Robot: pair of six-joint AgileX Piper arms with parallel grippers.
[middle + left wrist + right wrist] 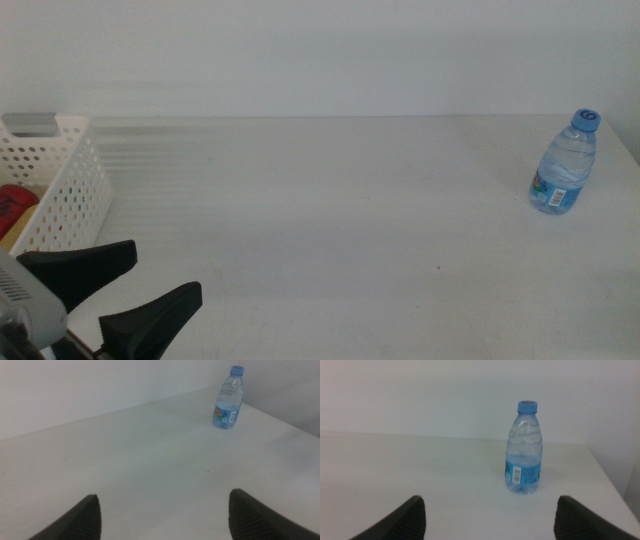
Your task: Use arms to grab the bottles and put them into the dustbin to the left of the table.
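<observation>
Left pincer (115,295) hangs wide and empty beside the bin (70,180), which holds a red can (14,208). Right pincer (490,520), jaws spread and empty, faces the upright water bottle (524,450) on the table's (330,220) far right, seemingly lined up to grab it.

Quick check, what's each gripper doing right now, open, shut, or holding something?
Left gripper: open, empty, raised near the dustbin.
Right gripper: open, empty, facing the water bottle, out of the middle view.
</observation>
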